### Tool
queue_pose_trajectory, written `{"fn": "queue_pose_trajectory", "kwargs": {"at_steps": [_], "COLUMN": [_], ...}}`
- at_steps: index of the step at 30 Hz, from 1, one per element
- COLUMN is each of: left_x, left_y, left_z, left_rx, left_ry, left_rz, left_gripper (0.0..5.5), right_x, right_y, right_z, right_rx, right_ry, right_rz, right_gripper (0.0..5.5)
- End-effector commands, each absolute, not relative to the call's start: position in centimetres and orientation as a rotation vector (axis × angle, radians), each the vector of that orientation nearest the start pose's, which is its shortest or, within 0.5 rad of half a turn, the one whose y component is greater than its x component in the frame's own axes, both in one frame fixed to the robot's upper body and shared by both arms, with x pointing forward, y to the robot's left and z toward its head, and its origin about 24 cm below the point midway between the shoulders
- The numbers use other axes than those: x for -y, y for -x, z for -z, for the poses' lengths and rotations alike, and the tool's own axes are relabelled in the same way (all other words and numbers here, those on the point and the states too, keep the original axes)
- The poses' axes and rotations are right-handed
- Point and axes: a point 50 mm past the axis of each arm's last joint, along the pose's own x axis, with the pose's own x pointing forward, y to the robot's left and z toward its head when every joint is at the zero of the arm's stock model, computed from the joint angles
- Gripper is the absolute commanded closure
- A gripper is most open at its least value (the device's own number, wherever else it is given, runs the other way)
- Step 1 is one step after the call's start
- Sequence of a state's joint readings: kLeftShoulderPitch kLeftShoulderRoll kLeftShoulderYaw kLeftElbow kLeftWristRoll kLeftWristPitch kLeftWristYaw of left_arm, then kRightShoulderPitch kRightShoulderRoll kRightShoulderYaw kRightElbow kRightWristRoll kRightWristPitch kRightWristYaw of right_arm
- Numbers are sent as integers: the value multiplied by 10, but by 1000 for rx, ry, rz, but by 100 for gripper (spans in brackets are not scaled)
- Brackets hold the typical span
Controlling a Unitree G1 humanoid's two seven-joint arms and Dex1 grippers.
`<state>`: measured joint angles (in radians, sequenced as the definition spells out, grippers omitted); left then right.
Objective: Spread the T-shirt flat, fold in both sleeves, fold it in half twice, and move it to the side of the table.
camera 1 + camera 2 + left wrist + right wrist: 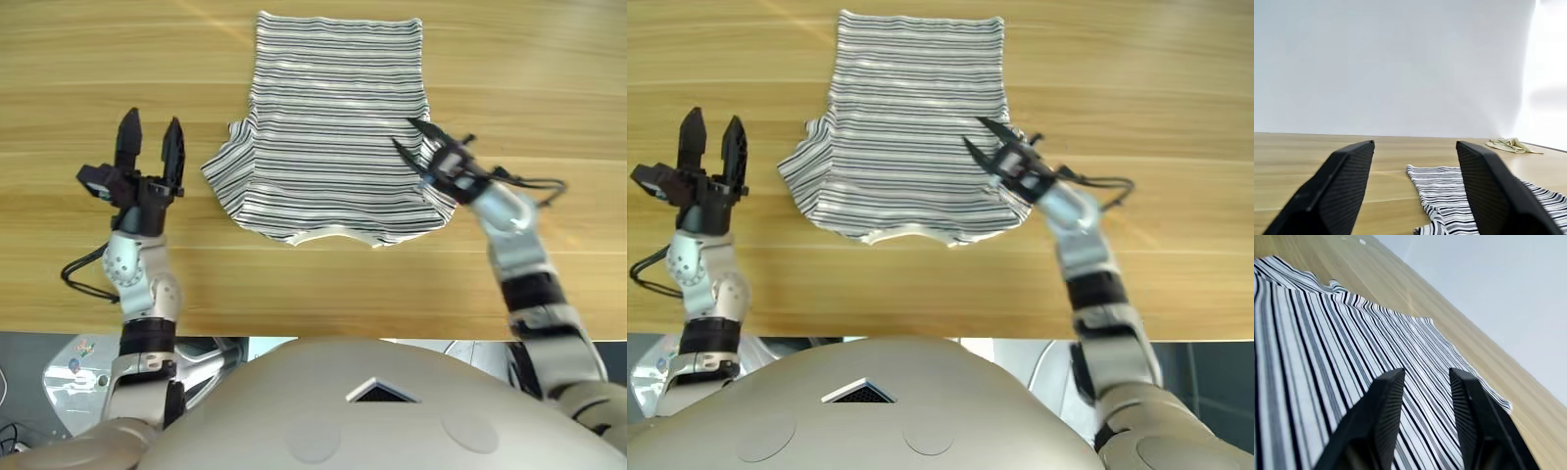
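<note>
We see the striped T-shirt (328,127) lying on the wooden table (549,78). Its collar is at the edge nearest us and its hem is at the far edge. The sleeve on the shirt's left side (223,168) juts out over bare wood. On the shirt's right side the cloth lies bunched at the shoulder.

Our right gripper (404,134) sits over that right shoulder of the shirt. Its two fingers are spread apart with nothing pinched between them, and we cannot tell whether they touch the fabric.

Our left gripper (152,120) stands just off the shirt's left sleeve, over bare wood, with its fingers also spread and holding nothing.

Well beyond the shirt a small pale crumpled cloth (1511,144) rests on the table.
</note>
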<state>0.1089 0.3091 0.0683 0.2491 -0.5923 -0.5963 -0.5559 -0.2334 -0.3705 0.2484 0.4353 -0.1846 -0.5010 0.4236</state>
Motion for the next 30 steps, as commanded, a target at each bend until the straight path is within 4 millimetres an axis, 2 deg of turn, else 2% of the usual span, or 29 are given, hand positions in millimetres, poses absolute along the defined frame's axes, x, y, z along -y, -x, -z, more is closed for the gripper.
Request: {"fn": "queue_pose_trajectory", "kwargs": {"at_steps": [1,3,5,7,12,15,19,22,28,30], "left_x": [-221,-219,-219,-219,-225,-225,-229,-233,-256,-262], "left_y": [-218,-219,-224,-231,-247,-250,-249,-244,-231,-231], "left_z": [-42,-48,-51,-52,-62,-68,-67,-59,-40,-39], "left_rx": [354,381,386,376,341,340,316,283,205,197], "left_ry": [147,162,175,186,213,201,189,186,118,78], "left_rz": [250,250,234,192,66,63,49,24,-58,-62], "left_gripper": [238,238,238,238,238,238,238,238,238,238], "right_x": [102,88,72,68,86,101,111,117,110,107], "right_y": [-302,-310,-303,-292,-273,-257,-236,-229,-226,-235], "right_z": [-20,-11,2,18,44,53,51,47,39,27], "right_rx": [107,86,74,43,-31,-47,-14,-14,12,74], "right_ry": [719,806,882,933,983,994,987,982,981,964], "right_rz": [-754,-745,-805,-867,-892,-917,-952,-940,-945,-883], "right_gripper": [384,384,384,384,384,384,384,384,384,384]}}
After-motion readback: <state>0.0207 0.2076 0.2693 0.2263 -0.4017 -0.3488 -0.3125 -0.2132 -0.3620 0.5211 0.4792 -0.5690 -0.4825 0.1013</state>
